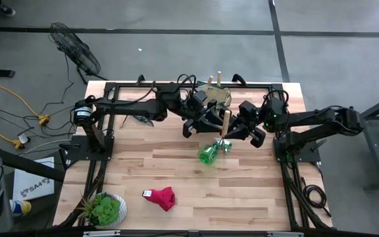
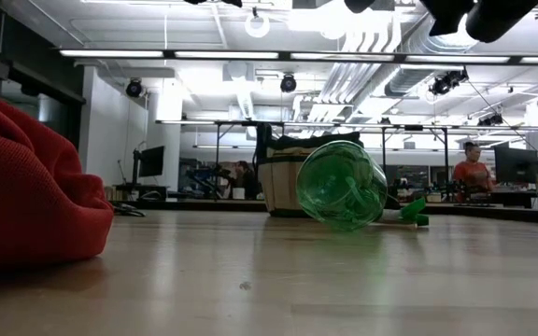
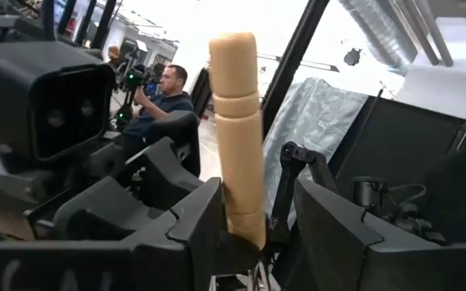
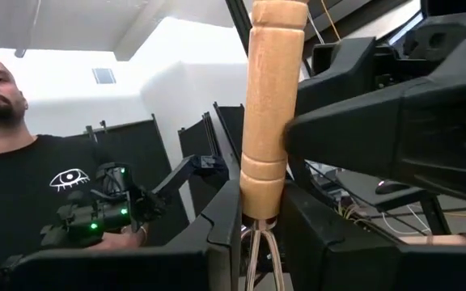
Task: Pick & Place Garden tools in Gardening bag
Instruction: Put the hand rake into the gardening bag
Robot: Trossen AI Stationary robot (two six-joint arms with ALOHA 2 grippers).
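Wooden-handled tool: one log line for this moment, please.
wooden-handled tool: aloft near gardening bag | right gripper: shut on handle | left gripper: at same handle | spray bottle, red glove: on table

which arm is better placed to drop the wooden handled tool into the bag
left, probably: the left gripper is at the wooden handle and sits nearer the gardening bag than the right gripper, which clamps the handle's lower end

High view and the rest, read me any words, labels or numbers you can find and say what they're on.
"SA4": on a white sheet or box on the floor left of the table, partly cut off, so uncertain.
Black T-shirt of the person in the right wrist view: an eye graphic, no words.
Nothing else legible.
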